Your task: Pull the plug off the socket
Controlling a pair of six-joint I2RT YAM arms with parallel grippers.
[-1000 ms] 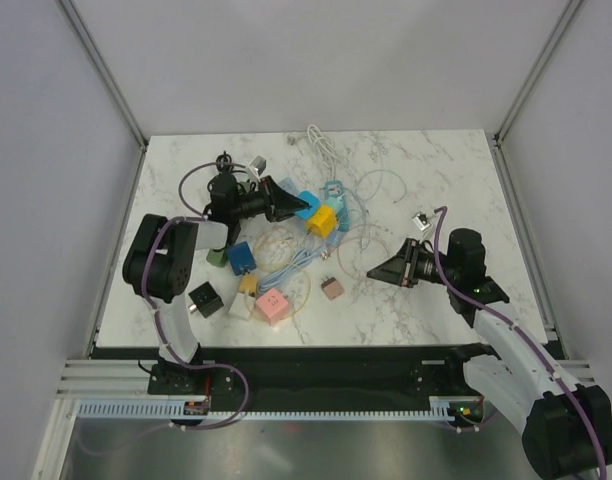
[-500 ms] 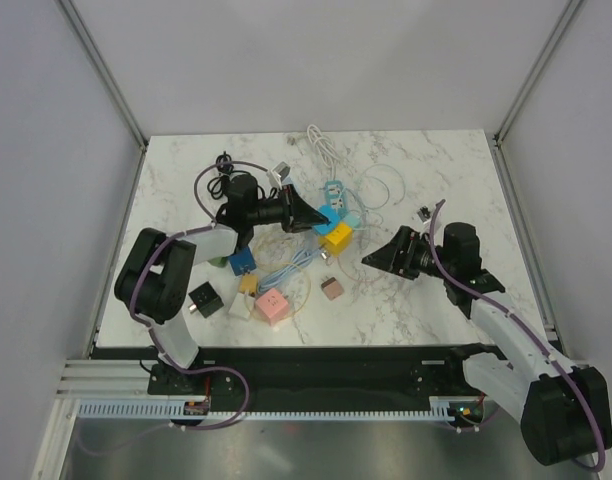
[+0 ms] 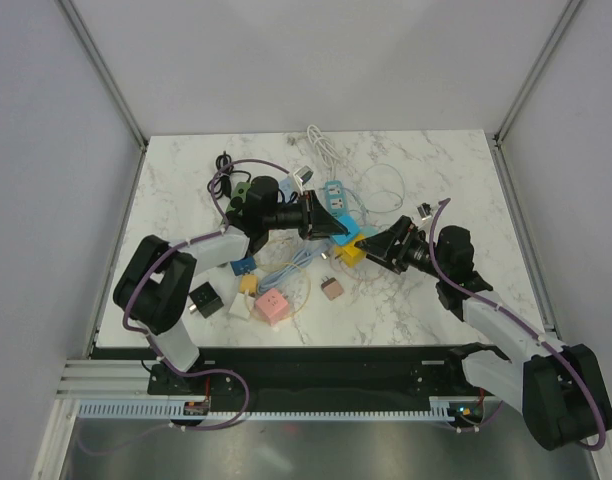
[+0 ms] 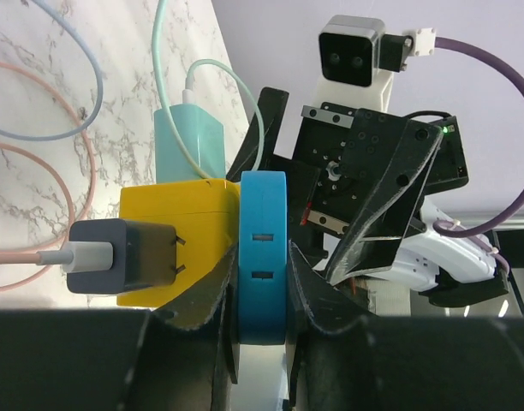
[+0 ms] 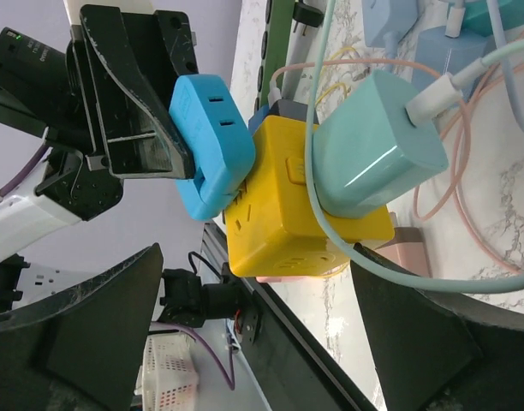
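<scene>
- The left end effector (image 4: 262,287) is clamped tight on the flat blue plug (image 4: 262,244), one finger on each broad face.
- The blue plug sits against a side of the yellow socket cube (image 5: 283,205), lifted off the worktop (image 3: 456,170) at the centre of the overhead view.
- The right end effector (image 3: 379,250) is spread wide and empty, its fingers on either side of the cube.
- A mint charger (image 5: 373,141) and a grey charger (image 4: 121,257) are plugged into other faces.
- The cube looks like rigid, smooth, light plastic, so it may slip.
- The right fingers are best placed on two bare, flat faces of the cube, clear of the chargers and their cables.
</scene>
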